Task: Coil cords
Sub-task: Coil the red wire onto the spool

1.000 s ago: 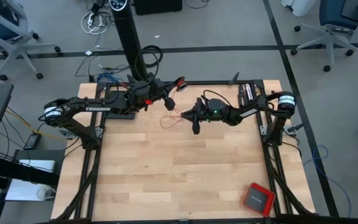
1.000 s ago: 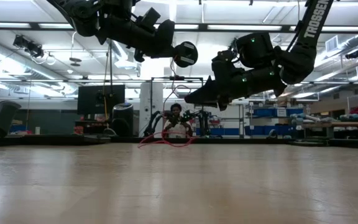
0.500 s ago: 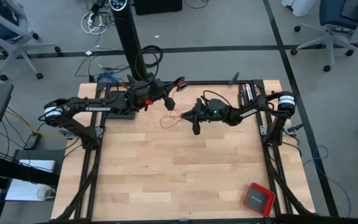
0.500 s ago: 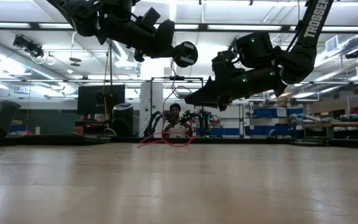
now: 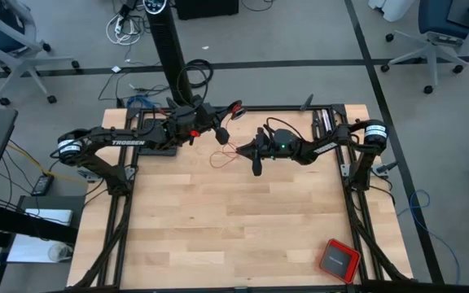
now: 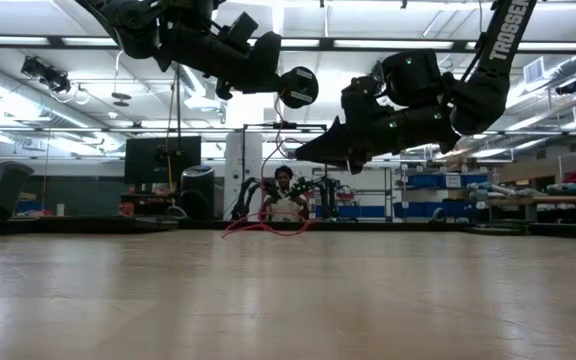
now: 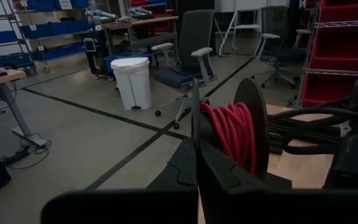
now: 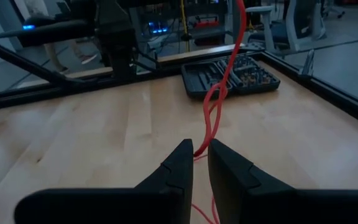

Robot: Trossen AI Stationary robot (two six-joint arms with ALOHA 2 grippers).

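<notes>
Above the table's [image 5: 234,220] far edge, both arms hang close together, raised off the wood. Left gripper [image 5: 222,135] holds a black spool [image 7: 244,134] wound with red cord [image 7: 232,134]; its fingers [image 7: 194,140] are pressed together on the spool's hub or flange, though the exact contact is hard to make out. From the low view, the spool shows as a dark disc [image 6: 298,87] at the tip of the left arm, well above the tabletop.

Right gripper [image 5: 240,150] sits just beside the spool, pointing toward it. Its fingers [image 8: 179,165] stand nearly together around the cord [image 8: 219,93] that runs up from between them toward the spool. More cord lies below in loose loops on the wood [image 5: 221,157], between the two grippers and under the spool; the low view shows these loops as a small red tangle [image 6: 263,228] resting on the tabletop far back.

Well apart from the spool, near the table's front right corner, sits a red box [image 5: 338,260] with a dark top. A dark tray [image 8: 232,74] of small parts lies at the table's far edge beyond the cord.
</notes>
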